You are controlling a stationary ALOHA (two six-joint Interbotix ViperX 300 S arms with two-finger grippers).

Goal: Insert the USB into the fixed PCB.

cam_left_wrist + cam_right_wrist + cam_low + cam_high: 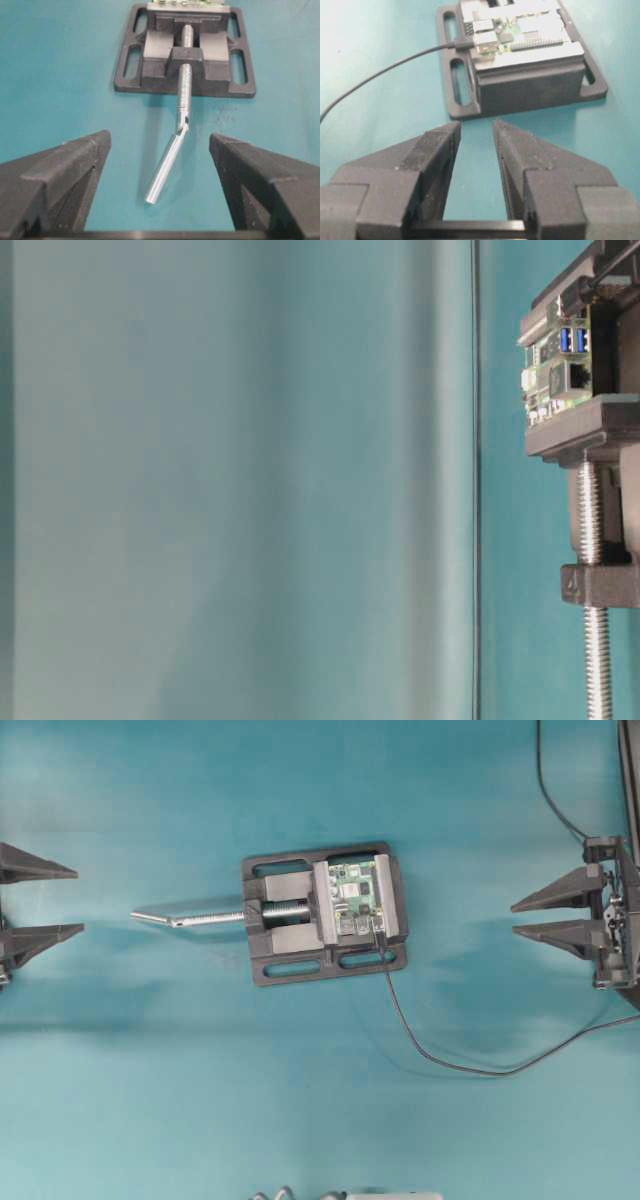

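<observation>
teal tabletop (150,1070) is being occupied at its middle by a black vise (290,955), where the fixed pcb (358,892) is being held; the usb (462,44) is being seen already against the board's port, its cable (450,1060) trailing away, so the insertion is being judged done or nearly so. full seating is being left unclear by blur, while the left gripper (160,150) and the right gripper (476,131) are both being kept apart-jawed, empty and well clear of the vise.
</observation>
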